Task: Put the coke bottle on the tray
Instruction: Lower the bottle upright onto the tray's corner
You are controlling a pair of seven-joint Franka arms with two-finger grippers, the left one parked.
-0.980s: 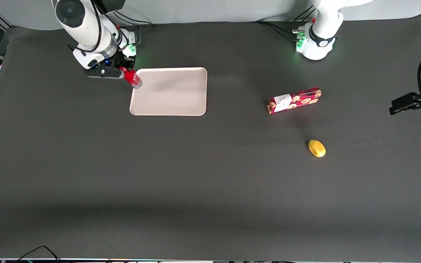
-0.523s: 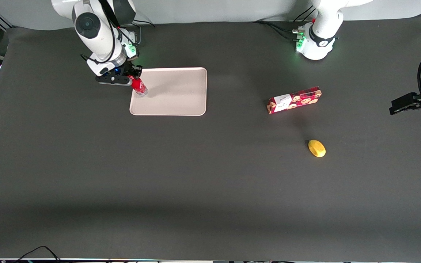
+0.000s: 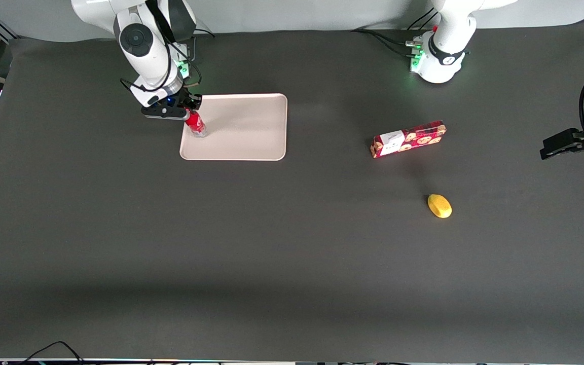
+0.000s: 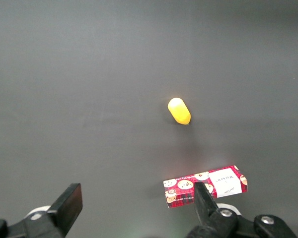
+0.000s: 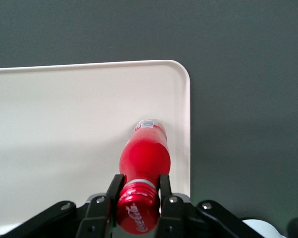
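coke bottle (image 3: 196, 124) in hand (image 3: 188, 112), over tray (image 3: 251, 137) edge

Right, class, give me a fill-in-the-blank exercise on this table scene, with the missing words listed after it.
1. The pincer is shut on the neck of the ____ bottle.
2. The coke bottle stands over the pale ____, near its edge toward the working arm's end.
3. The tray is ____ in shape, with rounded corners.
4. The yellow object lies nearer to the front camera than the ____ box.

Missing words: coke; tray; rectangular; cookie
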